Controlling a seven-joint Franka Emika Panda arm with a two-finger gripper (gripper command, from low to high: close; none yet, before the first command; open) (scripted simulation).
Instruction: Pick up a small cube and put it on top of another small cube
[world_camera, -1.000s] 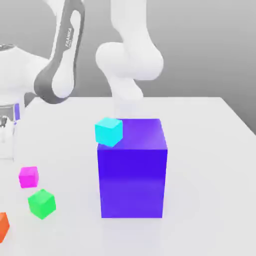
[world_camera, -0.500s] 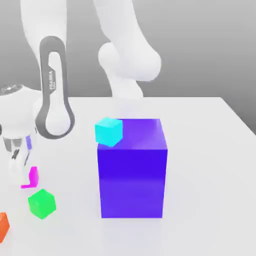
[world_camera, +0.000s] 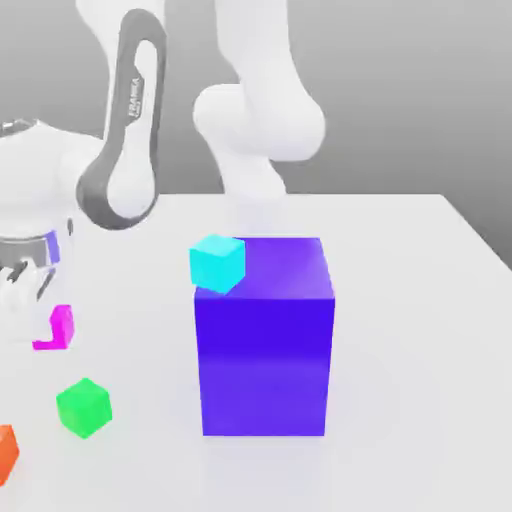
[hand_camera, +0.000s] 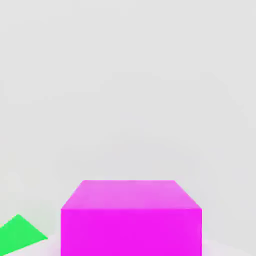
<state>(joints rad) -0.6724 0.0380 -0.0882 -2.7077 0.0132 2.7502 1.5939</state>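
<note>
Exterior view: pincer (world_camera: 45, 318) at far left, clenched on small cube (world_camera: 60, 327) (magenta, partly hidden by fingers), cube lifted off white surface (world_camera: 400, 300). Green cube (world_camera: 83, 406) below it on surface, orange cube (world_camera: 6, 452) at edge. Cyan cube (world_camera: 218, 263) on top of big blue-violet block (world_camera: 265, 335)

Hand view: small cube (hand_camera: 131, 217) close up, green cube (hand_camera: 20, 234) beside it

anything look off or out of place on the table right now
Only the magenta cube: it hangs above the table in the shut gripper at the exterior view's left, not resting like the green cube. The cyan cube sits at the big blue-violet block's upper corner.
</note>
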